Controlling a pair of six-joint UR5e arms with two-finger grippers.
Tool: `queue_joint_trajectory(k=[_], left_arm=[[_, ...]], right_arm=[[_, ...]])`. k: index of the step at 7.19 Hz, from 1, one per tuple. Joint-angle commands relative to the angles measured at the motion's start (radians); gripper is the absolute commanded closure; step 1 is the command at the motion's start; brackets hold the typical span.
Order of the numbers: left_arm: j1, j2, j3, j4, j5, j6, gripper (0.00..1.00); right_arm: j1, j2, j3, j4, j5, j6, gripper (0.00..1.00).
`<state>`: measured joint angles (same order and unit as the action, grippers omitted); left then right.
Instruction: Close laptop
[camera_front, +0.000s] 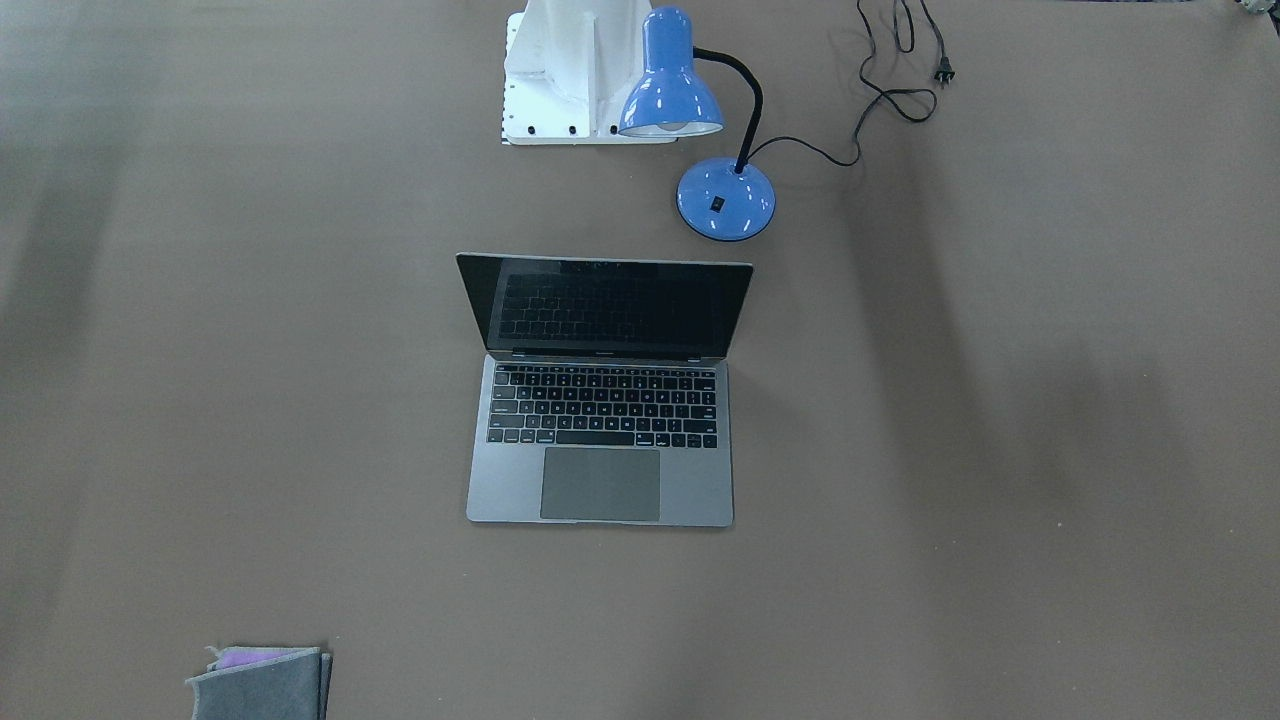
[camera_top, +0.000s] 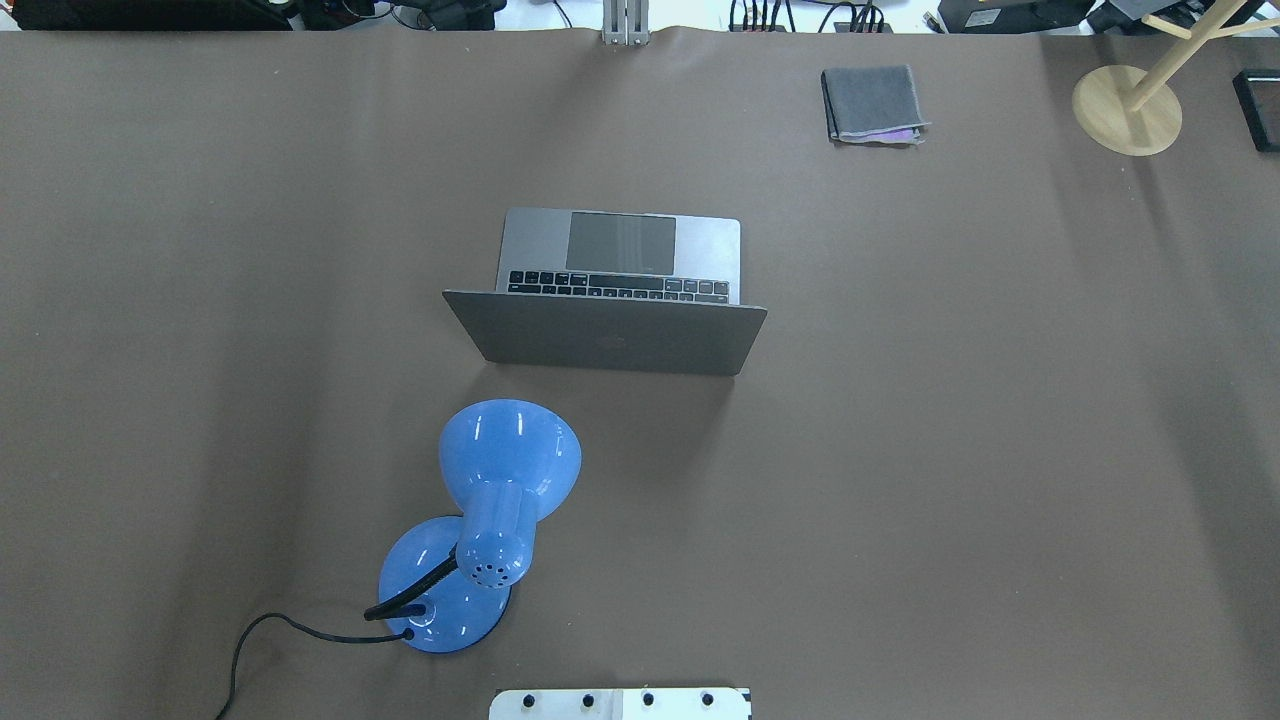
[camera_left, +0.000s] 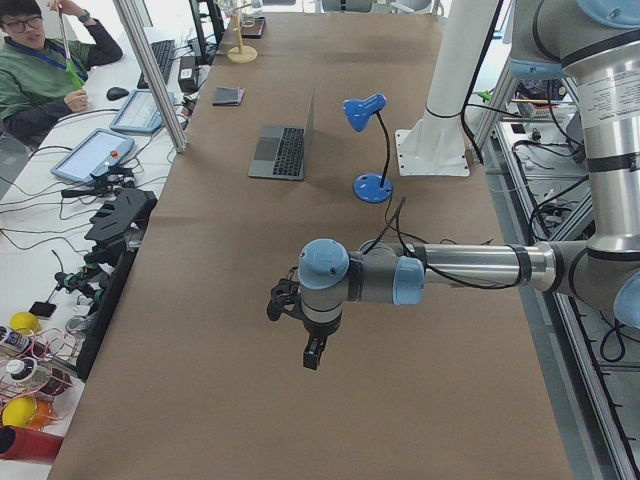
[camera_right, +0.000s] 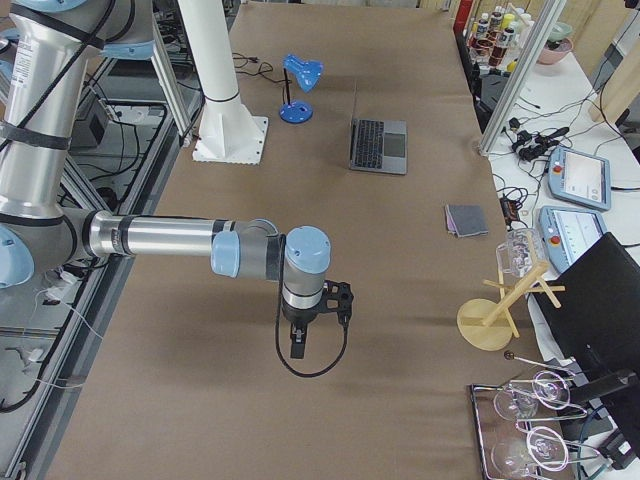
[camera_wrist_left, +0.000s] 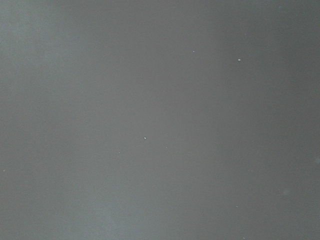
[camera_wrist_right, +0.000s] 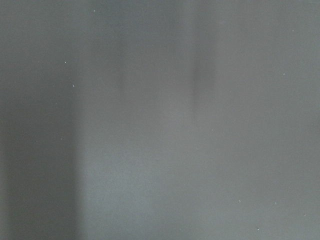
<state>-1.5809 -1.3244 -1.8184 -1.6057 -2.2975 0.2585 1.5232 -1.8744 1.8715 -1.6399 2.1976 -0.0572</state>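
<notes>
The laptop (camera_front: 600, 470) is a slim grey one with black keys and stands open in the middle of the table. Its dark screen (camera_front: 605, 305) is tilted a little back towards the robot. In the overhead view its lid (camera_top: 610, 338) shows a faint logo. Both arms are far from it, one towards each end of the table. My left gripper (camera_left: 312, 354) and my right gripper (camera_right: 296, 348) hang above bare table. They show only in the side views, so I cannot tell whether they are open or shut. Both wrist views show only brown table.
A blue desk lamp (camera_top: 495, 500) with a black cord (camera_front: 890, 95) stands between the robot's white base (camera_front: 560, 70) and the laptop, towards my left. A folded grey cloth (camera_top: 872, 103) and a wooden stand (camera_top: 1127, 108) lie at the far right. An operator (camera_left: 40, 70) sits beside the table.
</notes>
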Motion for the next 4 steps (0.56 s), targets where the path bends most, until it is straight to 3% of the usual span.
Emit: queue_joint_trajectory(k=[1, 4], left_arm=[[-0.001, 0.004, -0.025, -0.011, -0.003, 0.002, 0.01], [-0.001, -0.005, -0.021, -0.016, -0.01, -0.001, 0.01]], right_arm=[[0.0, -0.002, 0.001, -0.003, 0.005, -0.001, 0.0], [0.0, 0.001, 0.006, 0.0, 0.001, -0.004, 0.0]])
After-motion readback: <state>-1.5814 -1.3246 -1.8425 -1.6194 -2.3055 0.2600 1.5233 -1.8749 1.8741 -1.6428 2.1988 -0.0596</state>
